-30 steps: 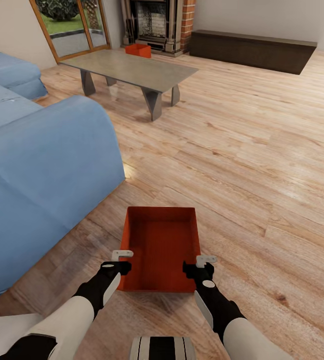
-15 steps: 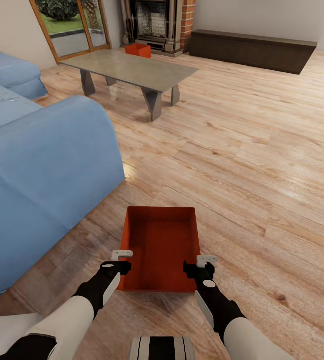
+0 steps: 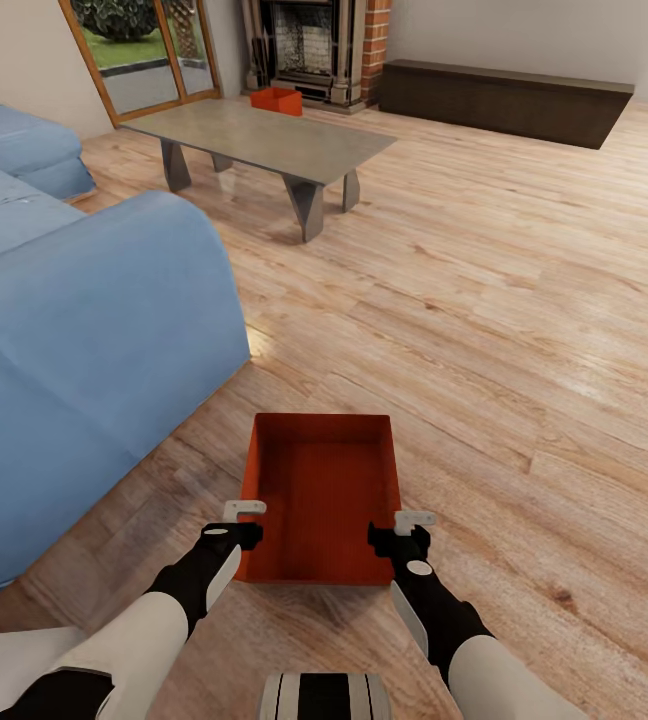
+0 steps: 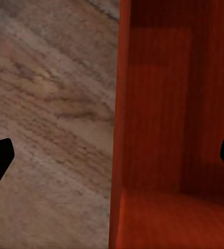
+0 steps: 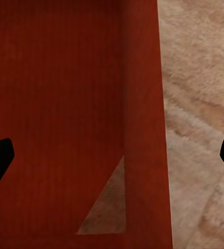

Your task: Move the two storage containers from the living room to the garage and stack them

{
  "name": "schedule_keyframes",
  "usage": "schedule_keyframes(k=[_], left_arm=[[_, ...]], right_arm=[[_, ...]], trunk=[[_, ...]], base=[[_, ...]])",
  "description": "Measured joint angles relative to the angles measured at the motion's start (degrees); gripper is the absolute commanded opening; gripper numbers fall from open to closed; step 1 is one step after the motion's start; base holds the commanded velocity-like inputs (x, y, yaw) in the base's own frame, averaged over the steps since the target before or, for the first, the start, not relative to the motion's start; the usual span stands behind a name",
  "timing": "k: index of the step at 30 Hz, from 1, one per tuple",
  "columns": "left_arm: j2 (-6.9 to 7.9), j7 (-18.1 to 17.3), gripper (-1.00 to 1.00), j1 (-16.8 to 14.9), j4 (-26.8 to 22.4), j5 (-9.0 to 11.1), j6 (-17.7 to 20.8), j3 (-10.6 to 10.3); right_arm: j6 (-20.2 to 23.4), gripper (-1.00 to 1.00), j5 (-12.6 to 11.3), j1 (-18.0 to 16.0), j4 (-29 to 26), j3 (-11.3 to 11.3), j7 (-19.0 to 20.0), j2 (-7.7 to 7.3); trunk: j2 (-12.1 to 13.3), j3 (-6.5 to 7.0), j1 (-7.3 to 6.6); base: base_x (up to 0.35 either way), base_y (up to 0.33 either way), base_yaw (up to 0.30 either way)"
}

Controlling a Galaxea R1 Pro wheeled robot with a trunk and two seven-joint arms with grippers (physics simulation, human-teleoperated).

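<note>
- Almost nothing has moved over the last second: the head camera's picture is unshifted, the near bin (image 3: 324,497) lies in the same spot on the wood floor (image 3: 524,330), and only the right gripper (image 3: 396,530) seems to have crept a touch outward at the bin's right wall.
- Both claws stand wide. In each wrist view the two dark fingertips sit far apart, one over the bin's inside and one over the planks, so the left gripper (image 3: 246,522) and the right each straddle a side wall without clamping it.
- No lift has begun; the bin looks flat on the floor, just beside the blue sofa (image 3: 74,330).
- A second bin (image 3: 276,100) sits far off on the floor by the brick fireplace (image 3: 316,45), beyond the grey table (image 3: 259,135).
- Judging by this, the robot is paused at the pre-grasp: closing both claws on the walls comes next, then the carry out of the living room. Neither bin has reached the garage, so the task is at an early stage.
</note>
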Motion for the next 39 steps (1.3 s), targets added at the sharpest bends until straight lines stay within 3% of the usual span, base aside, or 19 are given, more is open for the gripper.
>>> schedule_keyframes(k=[12, 21, 39], left_arm=[[0.0, 0.0, 1.0, 0.0, 0.04, 0.0, 0.0, 0.03], [0.0, 0.0, 1.0, 0.0, 0.08, 0.0, 0.0, 0.01], [0.0, 0.0, 1.0, 0.0, 0.04, 0.0, 0.0, 0.01]], right_arm=[[0.0, 1.0, -0.15, -0.01, 0.01, -0.01, -0.08, -0.1], [0.0, 1.0, -0.09, 0.02, 0.01, -0.01, -0.1, -1.48], [0.22, 1.0, -0.08, 0.02, 0.01, 0.0, 0.02, -1.47]], trunk=[[0.0, 0.0, 0.0], [0.0, 0.0, 0.0], [0.0, 0.0, 0.0]], base=[[0.0, 0.0, 0.0], [0.0, 0.0, 0.0], [0.0, 0.0, 0.0]])
